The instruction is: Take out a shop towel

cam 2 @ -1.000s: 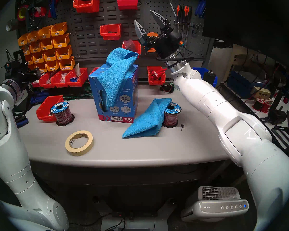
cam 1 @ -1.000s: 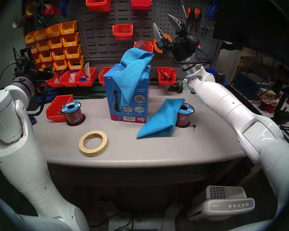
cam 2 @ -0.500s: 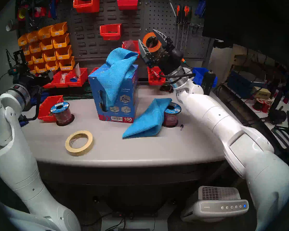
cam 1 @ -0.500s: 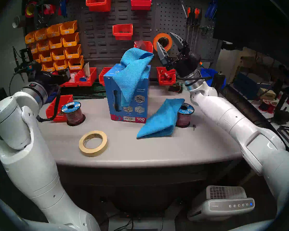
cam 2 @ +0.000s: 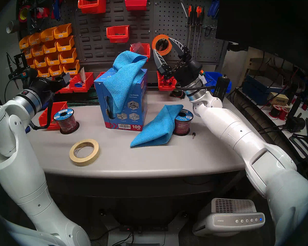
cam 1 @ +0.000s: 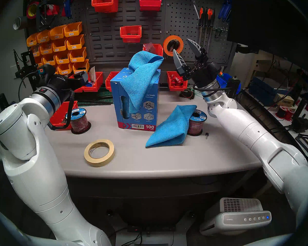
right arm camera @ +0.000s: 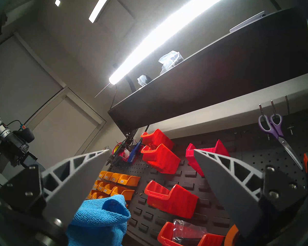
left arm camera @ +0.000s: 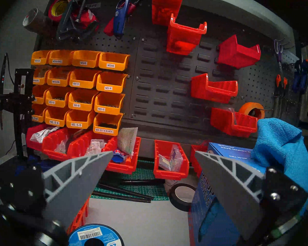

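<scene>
Shop towel [cam 1: 169, 127]: 1 lies folded on the bench [cam 1: 167, 162], leaning on a wire spool [cam 1: 196, 123], fully out of the blue carton [cam 1: 137, 101]; a 2nd shop towel [cam 1: 140, 77] drapes from the carton's top. Right arm has dropped and drawn back from its raised pose of 1 second ago; right gripper [cam 1: 182, 46] has its jaws spread wide, empty. Left gripper [left arm camera: 153, 151], jaws likewise wide and empty, has swung toward the carton. Extraction appears complete.

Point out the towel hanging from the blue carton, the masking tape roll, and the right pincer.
shop towel [cam 1: 140, 80], head left view, its draped middle.
masking tape roll [cam 1: 89, 158], head left view, its outer band.
right pincer [cam 1: 182, 46], head left view, midway between fingertips.
</scene>
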